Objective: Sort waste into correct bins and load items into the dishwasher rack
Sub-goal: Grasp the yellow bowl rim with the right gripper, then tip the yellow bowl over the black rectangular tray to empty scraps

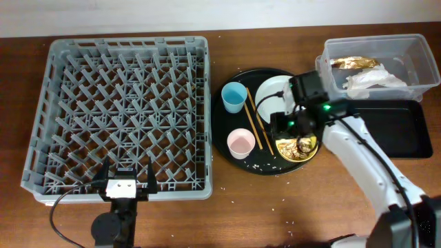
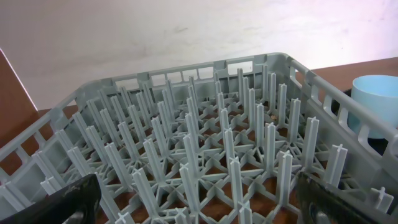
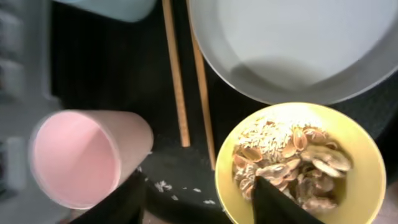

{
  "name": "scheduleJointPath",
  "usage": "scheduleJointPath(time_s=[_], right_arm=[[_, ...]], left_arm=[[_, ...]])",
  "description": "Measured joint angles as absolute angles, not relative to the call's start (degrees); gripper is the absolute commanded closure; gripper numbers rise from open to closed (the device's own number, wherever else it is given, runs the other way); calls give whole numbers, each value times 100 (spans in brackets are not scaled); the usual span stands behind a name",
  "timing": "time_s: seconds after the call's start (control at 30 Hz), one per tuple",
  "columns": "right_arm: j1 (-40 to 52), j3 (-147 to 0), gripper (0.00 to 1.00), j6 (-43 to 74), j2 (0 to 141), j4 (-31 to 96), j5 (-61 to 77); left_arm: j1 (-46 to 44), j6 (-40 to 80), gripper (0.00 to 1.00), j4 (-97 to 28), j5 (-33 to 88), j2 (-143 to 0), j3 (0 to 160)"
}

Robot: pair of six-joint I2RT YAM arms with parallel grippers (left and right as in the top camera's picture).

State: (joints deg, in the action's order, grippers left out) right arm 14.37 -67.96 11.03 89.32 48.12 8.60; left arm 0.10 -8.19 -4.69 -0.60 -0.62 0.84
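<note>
The right gripper (image 3: 198, 193) hangs with jaws spread over the round black tray (image 3: 106, 62), one finger above the rim of the yellow bowl (image 3: 367, 180) of food scraps and rice (image 3: 292, 155). The chopsticks (image 3: 175, 74), pink cup (image 3: 81, 158) and white plate (image 3: 292, 43) lie alongside. The left gripper (image 1: 126, 180), also spread, sits at the dishwasher rack (image 1: 127, 43)'s near edge. The napkin (image 1: 375, 81) and wrapper (image 1: 355, 63) lie in the clear tub (image 1: 413, 52).

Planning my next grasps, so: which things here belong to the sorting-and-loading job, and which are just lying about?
Job: dishwasher rack, light blue cup, pink cup, chopsticks, white plate, yellow bowl of food scraps, clear tub holding gold wrapper and napkin, black rectangular tray.
Lying about: round black tray under the dishes, cable near the left arm.
</note>
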Motion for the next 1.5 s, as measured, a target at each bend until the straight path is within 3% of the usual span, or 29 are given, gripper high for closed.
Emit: scheduleJointPath(time_s=[0.1,0.17,0.27,0.3,0.4,0.6,0.7,0.77,0.83,0.87,0.9,1.0,1.13,1.5], right_arm=[[1664,-6759,54,1070,9618,4641,355],[1699,-6755,75,1057,10055,4604,224],[1704,-6753,78,1059,10368,4600,148],[1704,-6753,96,1055,10368,4602,145],[1715,-6755,92,1072,10355,4657,-1],[1715,-6770,96,1059,10245,4836,-12],[1575,-8165,96,996,9762,5741,333],[934,-8801,96,705,9421,5920,985],[-351,-8868,96,294,9332,5996,1968],[-1308,-8855,96,-187,9332,6010,3094],[-1649,-8836,96,-331,9334,6010,3398],[-3269,-8322,96,-1135,9334,5981,5043],[-4665,-6836,96,-1544,9376,4936,6716],[-4974,-6313,96,-1549,9386,3721,8197]], left_arm=[[10,-819,1,-469,-58,-62,84],[10,-819,1,-469,-60,-62,84],[10,-819,1,-469,-60,-62,84],[10,-819,1,-469,-58,-62,84],[10,-819,1,-467,-60,-62,84],[10,-819,1,-467,-58,-62,84],[10,-819,1,-469,-60,-58,84],[10,-819,1,-469,-58,-58,84],[10,-819,1,-469,-60,-58,84],[10,-819,1,-469,-58,-58,84],[10,-819,1,-467,-58,-60,84],[10,-819,1,-469,-60,-58,84],[10,-819,1,-469,-58,-58,84],[10,-819,1,-469,-58,-58,84]])
